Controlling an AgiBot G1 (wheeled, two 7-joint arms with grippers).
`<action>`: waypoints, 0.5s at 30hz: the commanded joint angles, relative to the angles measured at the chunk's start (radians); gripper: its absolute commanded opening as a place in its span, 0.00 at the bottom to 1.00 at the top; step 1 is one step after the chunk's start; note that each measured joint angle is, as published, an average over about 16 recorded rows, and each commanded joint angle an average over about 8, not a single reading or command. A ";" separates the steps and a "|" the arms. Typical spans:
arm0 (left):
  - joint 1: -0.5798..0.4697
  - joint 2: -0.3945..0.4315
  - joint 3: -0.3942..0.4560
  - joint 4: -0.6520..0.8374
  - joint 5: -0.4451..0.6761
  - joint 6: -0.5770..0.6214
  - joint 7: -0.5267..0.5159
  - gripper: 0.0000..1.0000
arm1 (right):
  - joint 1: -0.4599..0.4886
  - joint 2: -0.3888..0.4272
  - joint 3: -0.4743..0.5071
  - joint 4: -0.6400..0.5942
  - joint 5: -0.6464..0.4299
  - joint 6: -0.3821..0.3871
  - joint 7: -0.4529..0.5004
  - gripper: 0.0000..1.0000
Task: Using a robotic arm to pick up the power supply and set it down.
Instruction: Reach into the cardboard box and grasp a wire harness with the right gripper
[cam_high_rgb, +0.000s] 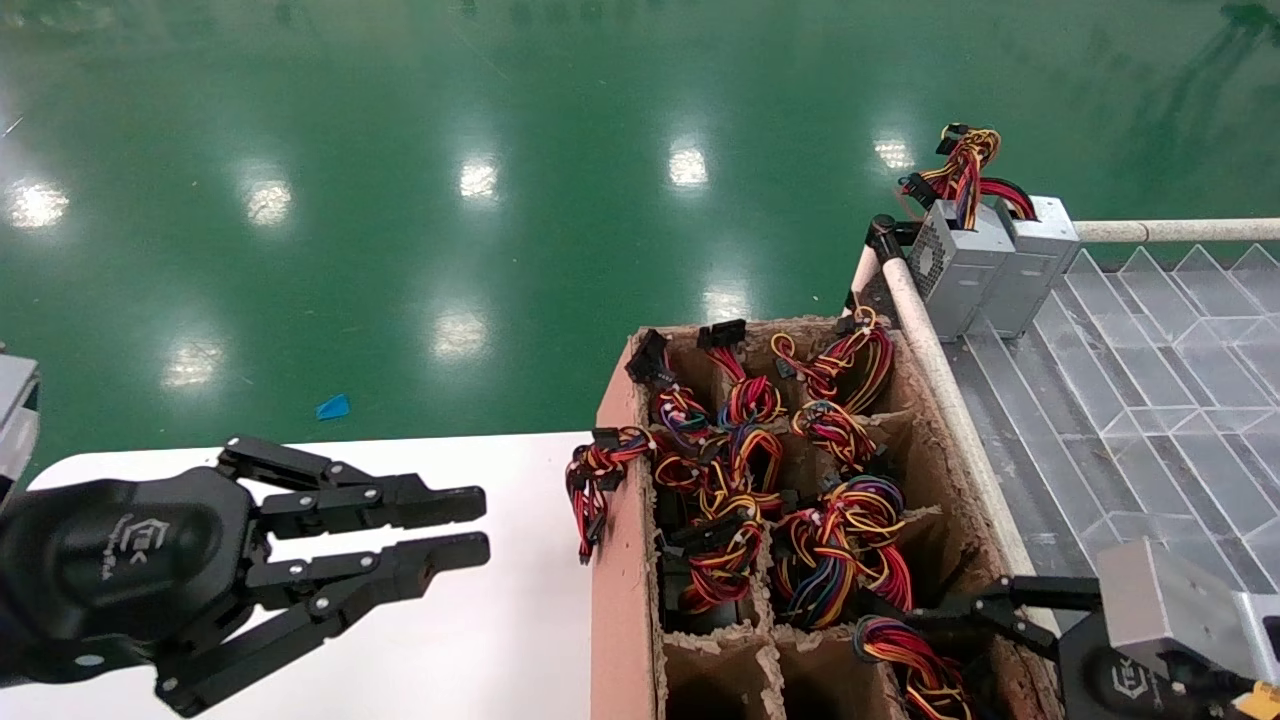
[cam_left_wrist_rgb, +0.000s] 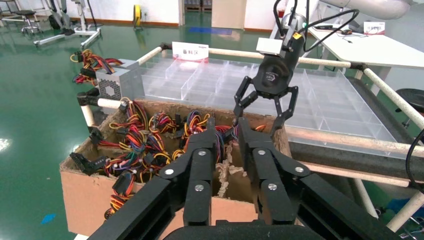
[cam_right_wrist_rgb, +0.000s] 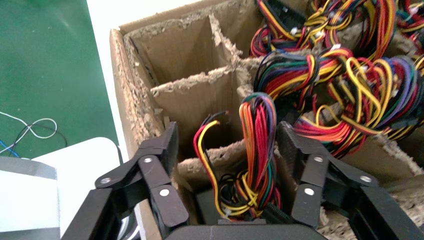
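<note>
The right hand (cam_high_rgb: 890, 612) hangs over the near right corner of the cardboard box (cam_high_rgb: 618, 520), its two black fingers spread wide and pointing down into a compartment. In the right wrist view the fingers (cam_right_wrist_rgb: 159, 165) stand on either side of an upright bundle of red, yellow, orange and black wires (cam_right_wrist_rgb: 252, 150), with clear gaps on both sides, so nothing is pinched. That bundle belongs to the power supply (cam_right_wrist_rgb: 210, 207), whose body sits low in the compartment directly under the hand; only a dark patch of it shows below the wires, between frayed cardboard dividers (cam_right_wrist_rgb: 200, 90). The left wrist view shows the right hand (cam_left_wrist_rgb: 261, 112) from across the box, fingers splayed just above the rim.

The neighbouring compartments toward the far side of the box hold more tangled wire bundles (cam_high_rgb: 760, 470), one of which spills over the box's left wall. Two compartments beside the hand look bare inside.

The left hand (cam_high_rgb: 440, 530) is parked over the white bench (cam_high_rgb: 480, 640) to the left of the box, its fingers slightly apart and holding nothing.

Beyond the box, at the far corner of a rack of clear plastic trays (cam_high_rgb: 1130, 400), stand two grey power supplies (cam_high_rgb: 990, 262) side by side, wires sprouting from their tops. A green floor (cam_high_rgb: 400, 150) lies behind everything.
</note>
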 joint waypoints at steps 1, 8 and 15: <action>0.000 0.000 0.000 0.000 0.000 0.000 0.000 0.00 | -0.002 0.002 -0.003 0.000 -0.003 0.000 0.003 0.00; 0.000 0.000 0.000 0.000 0.000 0.000 0.000 0.00 | 0.002 0.004 -0.010 0.001 -0.019 -0.002 0.004 0.00; 0.000 0.000 0.000 0.000 0.000 0.000 0.000 0.00 | 0.004 0.008 -0.016 0.003 -0.033 -0.002 0.005 0.00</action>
